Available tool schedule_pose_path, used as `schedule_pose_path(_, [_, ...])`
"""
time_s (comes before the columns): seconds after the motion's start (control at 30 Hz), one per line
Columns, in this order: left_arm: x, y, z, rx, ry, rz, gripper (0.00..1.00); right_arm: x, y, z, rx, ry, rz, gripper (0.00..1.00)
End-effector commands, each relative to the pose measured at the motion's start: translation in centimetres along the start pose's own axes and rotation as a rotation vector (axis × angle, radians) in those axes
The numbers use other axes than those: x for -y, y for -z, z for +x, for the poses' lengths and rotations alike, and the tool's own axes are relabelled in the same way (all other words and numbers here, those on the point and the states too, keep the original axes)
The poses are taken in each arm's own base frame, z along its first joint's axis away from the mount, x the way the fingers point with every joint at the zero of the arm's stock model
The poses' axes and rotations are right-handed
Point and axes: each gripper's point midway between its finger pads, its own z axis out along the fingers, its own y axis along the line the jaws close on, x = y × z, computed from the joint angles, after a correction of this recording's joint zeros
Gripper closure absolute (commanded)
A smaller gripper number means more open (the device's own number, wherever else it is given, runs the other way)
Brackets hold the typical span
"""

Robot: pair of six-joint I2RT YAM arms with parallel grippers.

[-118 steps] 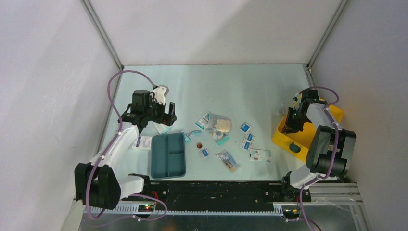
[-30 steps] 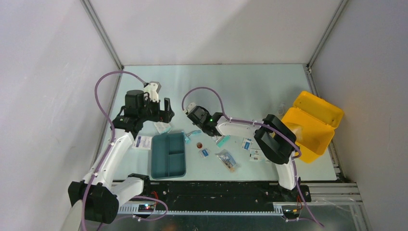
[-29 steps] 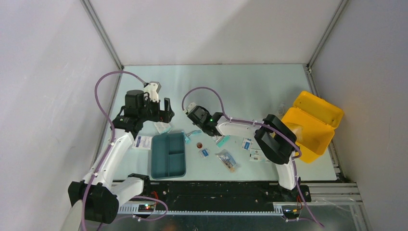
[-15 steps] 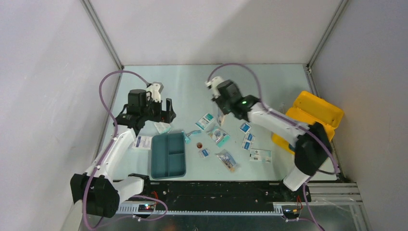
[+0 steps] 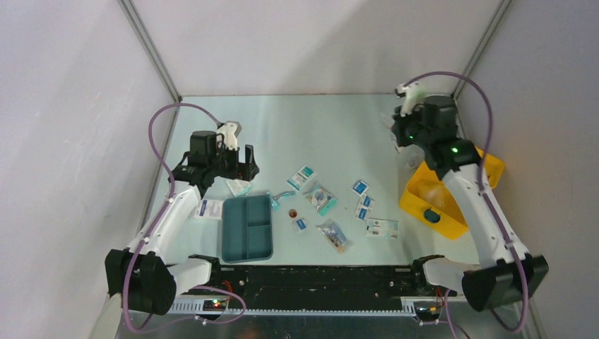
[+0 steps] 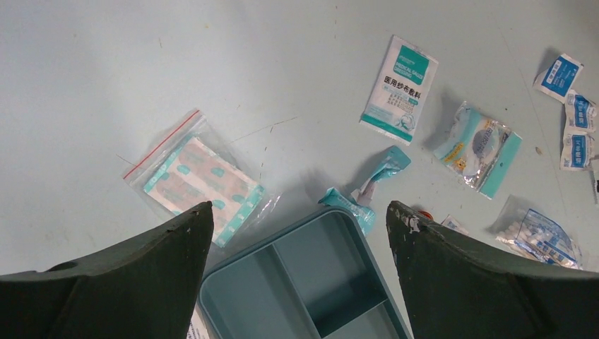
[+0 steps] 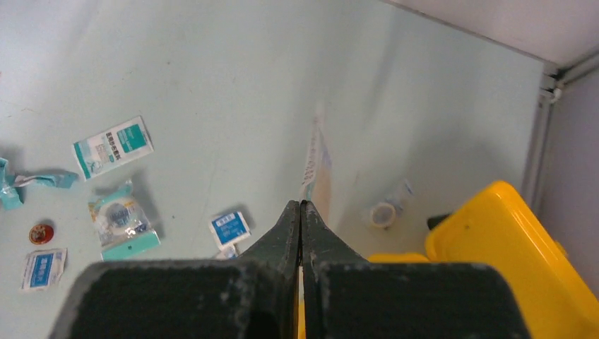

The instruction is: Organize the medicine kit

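At the table's right edge, well apart from the scattered sachets, sits the boxy bright-yellow plastic medicine kit (image 5: 413,201), apparently lying open. My right gripper (image 7: 301,206), poised just beyond it, is clamped tight on a thin flat clear packet (image 7: 316,159). My left gripper (image 6: 298,210) hangs spread wide and empty over the flat dark-teal divided tray (image 6: 304,282).

I judge the case rigid, light for its bulk and smooth enough to slide if nudged. Its hinged lid would swing freely. The safest hold looks to be a side wall's rim or the lid's free edge, not the round dark-teal latch (image 5: 432,217).

From overhead, my right arm crosses the kit and hides part of its interior and the hinge line. The right wrist view cuts it off at the frame's corner. The held packet shows edge-on, so I cannot read its contents. A small roll in clear wrap (image 7: 385,212) lies just beside the case, too small to identify.
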Motion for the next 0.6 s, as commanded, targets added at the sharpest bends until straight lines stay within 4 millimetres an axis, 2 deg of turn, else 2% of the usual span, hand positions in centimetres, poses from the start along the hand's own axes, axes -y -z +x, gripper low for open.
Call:
schedule_pose_path(0.0, [0.8,0.5,-2.6,0.067,-0.043,0.034,0.03,0.7,4.9,1.8,-0.027,0.011,-0.036,1.00])
schedule_pose_path(0.03, [0.8,0.6,-2.8,0.071,-0.044,0.034,0.03,1.7,5.5,2.5,-0.039,0.007,-0.011,1.00])
schedule_pose_path(0.07, [0.8,0.6,-2.8,0.070,-0.044,0.033,0.03,1.6,6.4,3.7,-0.062,0.001,-0.016,1.00])
schedule_pose_path(0.1, [0.8,0.5,-2.8,0.070,-0.044,0.030,0.03,2.4,7.4,4.1,-0.058,0.001,0.012,1.00])
schedule_pose_path(0.13, [0.7,0.5,-2.9,0.070,-0.044,0.030,0.03,2.1,7.6,5.6,-0.095,-0.014,-0.001,1.00])
schedule_pose_path(0.17, [0.8,0.5,-2.9,0.069,-0.045,0.030,0.03,2.5,8.6,6.0,-0.088,-0.009,0.017,1.00])
schedule_pose_path(0.3, [0.9,0.6,-3.2,0.073,-0.047,0.035,0.03,1.9,10.6,9.1,-0.137,-0.038,0.037,1.00])
schedule_pose_path(0.43, [0.9,0.4,-3.5,0.074,-0.048,0.035,0.03,1.6,11.8,11.6,-0.162,-0.035,0.074,1.00])
schedule_pose_path(0.57, [1.0,0.4,-3.4,0.069,-0.049,0.038,0.04,1.6,11.6,13.7,-0.192,-0.046,0.082,1.00])
